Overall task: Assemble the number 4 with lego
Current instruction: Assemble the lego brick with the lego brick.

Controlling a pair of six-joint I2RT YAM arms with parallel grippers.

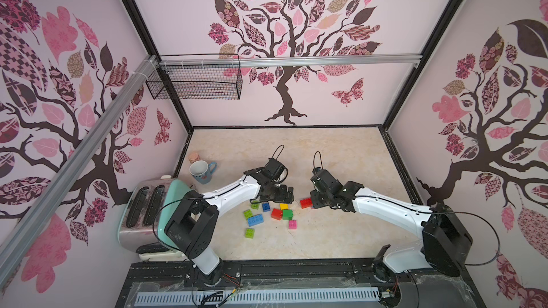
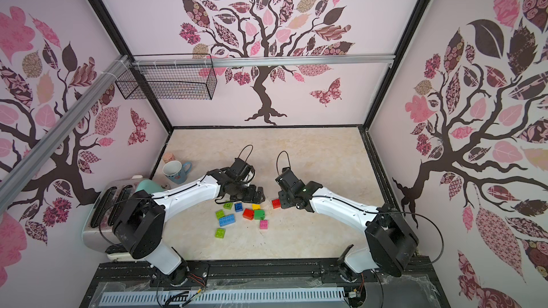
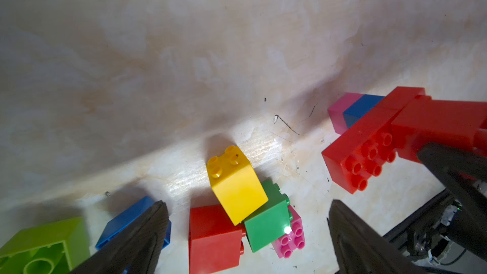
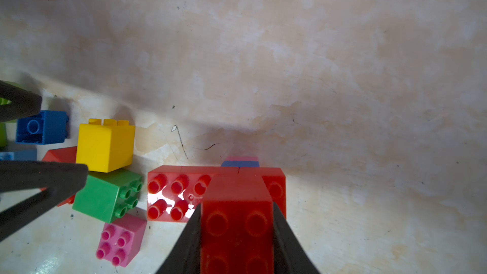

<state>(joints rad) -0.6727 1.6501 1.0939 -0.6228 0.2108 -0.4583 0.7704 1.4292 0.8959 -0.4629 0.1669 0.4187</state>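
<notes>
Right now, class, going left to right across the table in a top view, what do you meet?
First the toaster → mug → long blue brick → square red brick → pink brick → red brick assembly.

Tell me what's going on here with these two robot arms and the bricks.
The right end effector is shut on a red brick, held against a long red brick with a blue brick and pink brick behind it. The left end effector hangs open above the loose pile, over the yellow brick and green brick.
</notes>
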